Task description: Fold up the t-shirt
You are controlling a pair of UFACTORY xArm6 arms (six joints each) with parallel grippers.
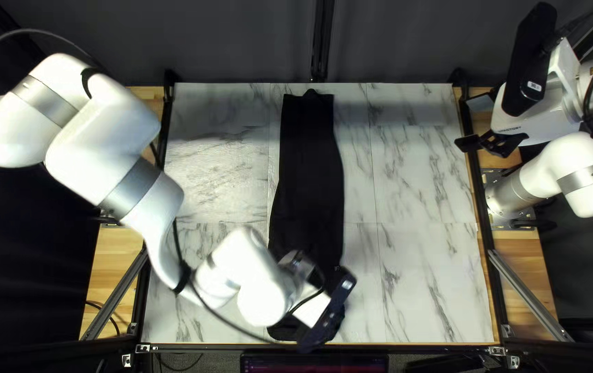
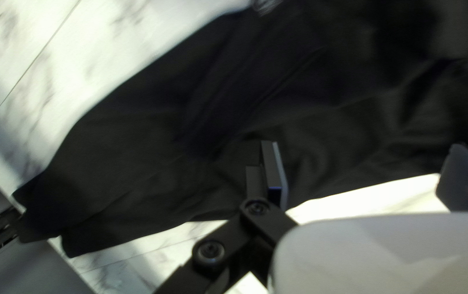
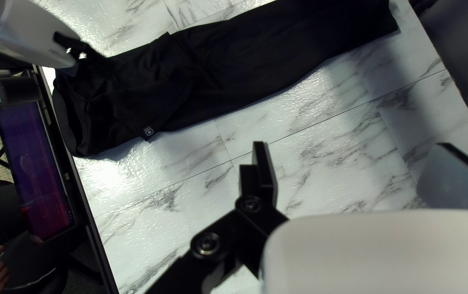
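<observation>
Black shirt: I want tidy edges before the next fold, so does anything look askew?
One corner of the shirt, bearing a small pale mark, pokes slightly past the long edge facing the right claw, breaking its line.

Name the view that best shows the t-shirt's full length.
The top left view: both ends of the t-shirt show, though my left arm hides part of the near half. The right wrist view crops part of one edge; the left wrist view shows one end close up.

SITE: robotics lab | two robot arms [image 1: 103,131] | metal frame [image 1: 533,293] | dark curtain [image 1: 241,41] | monitor [image 3: 35,163]
</observation>
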